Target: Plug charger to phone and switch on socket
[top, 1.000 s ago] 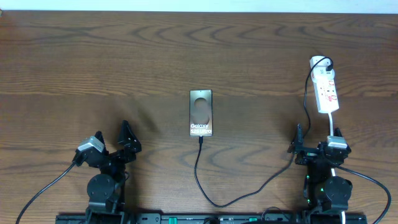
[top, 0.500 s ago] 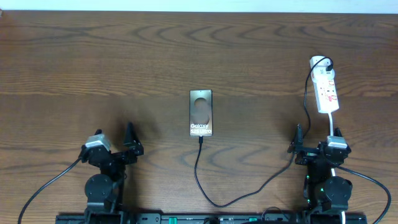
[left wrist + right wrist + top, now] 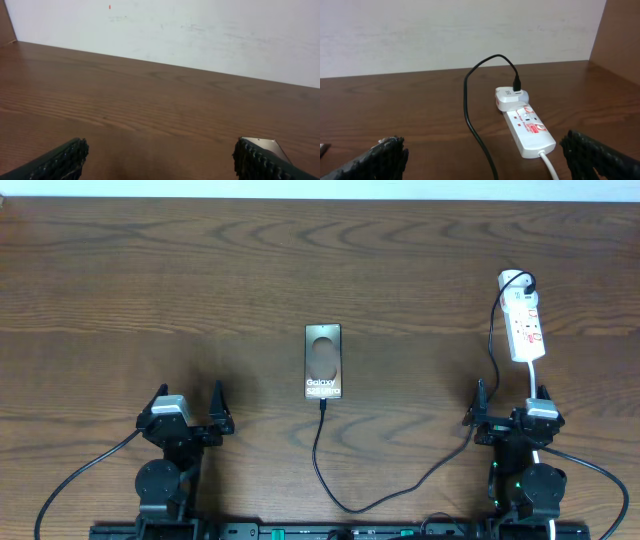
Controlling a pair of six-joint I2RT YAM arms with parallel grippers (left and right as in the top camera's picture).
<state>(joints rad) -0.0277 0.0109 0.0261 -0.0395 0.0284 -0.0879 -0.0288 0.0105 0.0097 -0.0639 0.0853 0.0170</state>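
The phone (image 3: 323, 361) lies flat at the table's middle, "Galaxy" lettering up; one corner shows in the left wrist view (image 3: 266, 145). The charger (image 3: 330, 485), a thin black cable, meets the phone's near edge, loops toward me, then runs right and up to a white plug (image 3: 513, 280) at the far end of the socket (image 3: 527, 327). In the right wrist view the cable (image 3: 469, 112) and socket (image 3: 530, 131) lie ahead. My left gripper (image 3: 189, 406) (image 3: 160, 161) is open and empty, left of the phone. My right gripper (image 3: 510, 410) (image 3: 485, 159) is open and empty, just short of the socket.
The socket's white cord (image 3: 533, 380) runs toward my right arm and shows in the right wrist view (image 3: 549, 165). A pale wall (image 3: 175, 30) stands behind the far table edge. A brown side panel (image 3: 620, 35) rises at the right.
My left gripper has turned from a slant to face straight ahead. The right arm, phone, cable and socket have not moved.
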